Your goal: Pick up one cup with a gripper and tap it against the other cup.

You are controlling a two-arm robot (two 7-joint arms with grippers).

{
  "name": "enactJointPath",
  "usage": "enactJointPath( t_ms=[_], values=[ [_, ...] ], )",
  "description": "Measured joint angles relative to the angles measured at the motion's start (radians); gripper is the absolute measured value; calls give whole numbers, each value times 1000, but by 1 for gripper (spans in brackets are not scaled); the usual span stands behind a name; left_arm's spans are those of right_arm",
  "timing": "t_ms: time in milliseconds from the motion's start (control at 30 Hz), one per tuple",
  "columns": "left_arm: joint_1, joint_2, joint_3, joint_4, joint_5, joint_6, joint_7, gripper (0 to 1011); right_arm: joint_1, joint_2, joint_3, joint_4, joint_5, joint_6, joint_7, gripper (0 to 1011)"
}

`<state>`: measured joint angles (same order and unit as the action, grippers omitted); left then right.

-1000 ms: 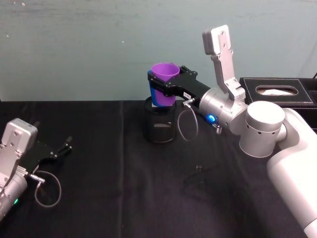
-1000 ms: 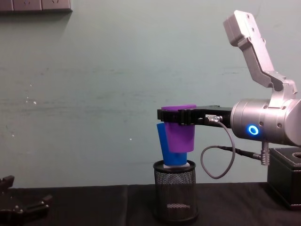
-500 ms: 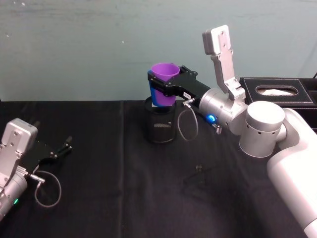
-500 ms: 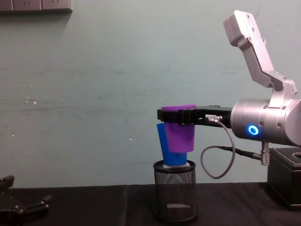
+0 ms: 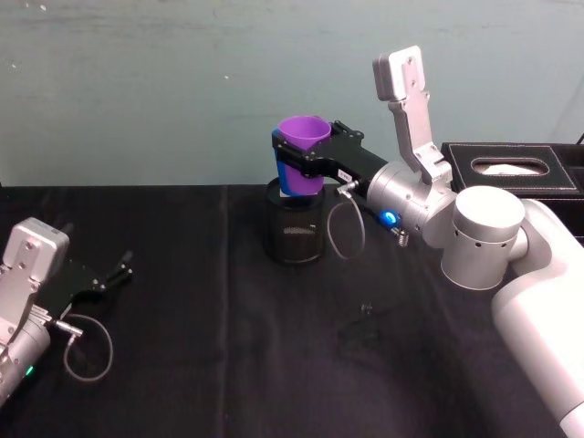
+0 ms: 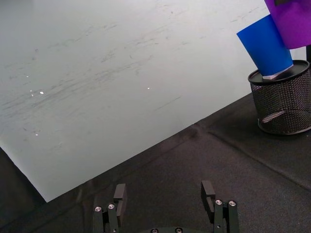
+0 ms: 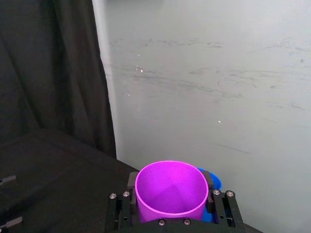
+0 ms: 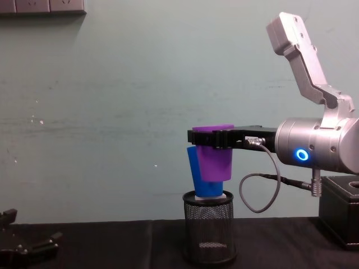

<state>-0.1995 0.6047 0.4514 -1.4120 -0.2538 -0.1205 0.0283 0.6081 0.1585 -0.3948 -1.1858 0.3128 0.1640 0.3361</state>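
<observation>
One purple cup (image 8: 216,162) is hanging mid-frame, the right gripper (image 8: 213,138) clamping it against or just beside the blue cup (image 8: 196,175) in the holder (image 8: 208,238); pickup done, tap seemingly underway; left gripper (image 5: 114,272) is idling open, lower left.

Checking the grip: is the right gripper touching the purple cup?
Touching. In the right wrist view the right gripper clamps the purple cup on both sides.

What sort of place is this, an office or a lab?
Likely a robot test lab: a black-clothed table against a bare wall, the right claw gripping a purple cup beside a blue cup, the left claw idle and open.
</observation>
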Motion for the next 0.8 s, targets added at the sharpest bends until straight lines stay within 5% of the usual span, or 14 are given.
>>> enactJointPath(
  t_ms=[800],
  values=[
    [0, 0, 0, 0, 0, 0, 0, 1000, 0, 0, 0, 0, 0, 0, 0, 762]
  ],
)
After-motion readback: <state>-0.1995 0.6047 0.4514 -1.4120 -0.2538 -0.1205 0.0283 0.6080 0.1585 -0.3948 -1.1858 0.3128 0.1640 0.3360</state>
